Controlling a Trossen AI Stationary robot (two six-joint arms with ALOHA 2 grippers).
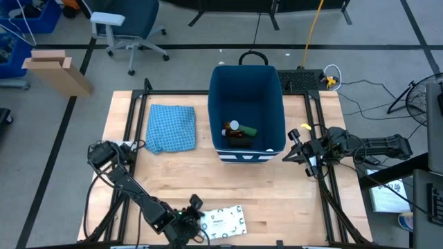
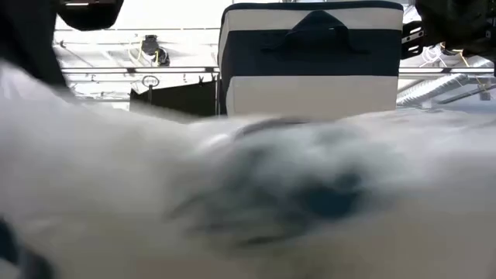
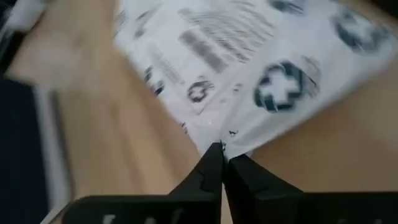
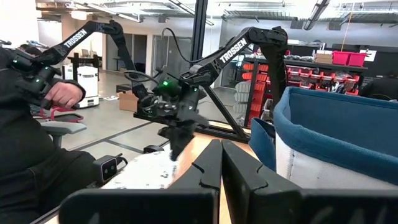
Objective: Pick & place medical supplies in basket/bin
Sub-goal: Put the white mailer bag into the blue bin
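The flat white packet with green print (image 1: 225, 223) lies by the table's near edge and fills the low view as a white blur (image 2: 310, 194). My left gripper (image 1: 199, 223) is at its left end, shut on it (image 3: 222, 149). The deep dark-blue bin (image 1: 214, 104) stands at the table's far middle, its white-striped side (image 2: 310, 93) facing the near edge. Inside it lie the dark bottle with orange label (image 1: 235, 135) and the green cylinder (image 1: 248, 129). The slim red tube is not in sight. My right gripper (image 1: 291, 145) waits, shut (image 4: 221, 155), just right of the bin. My left gripper pinches the white packet between its two fingers at an edge of its left end (image 3: 217, 134). The fingers come from above, slanting down from the table's left. Most of the packet still lies along the table; whether the held end is raised, I cannot tell.
A light blue patterned cloth (image 1: 171, 128) lies left of the bin. Bare wood (image 1: 208, 180) stretches between the packet and the bin. A person in dark clothes (image 4: 25, 124) sits beyond the table's near-left side. Black frame rails (image 1: 325, 180) run along the table's edges.
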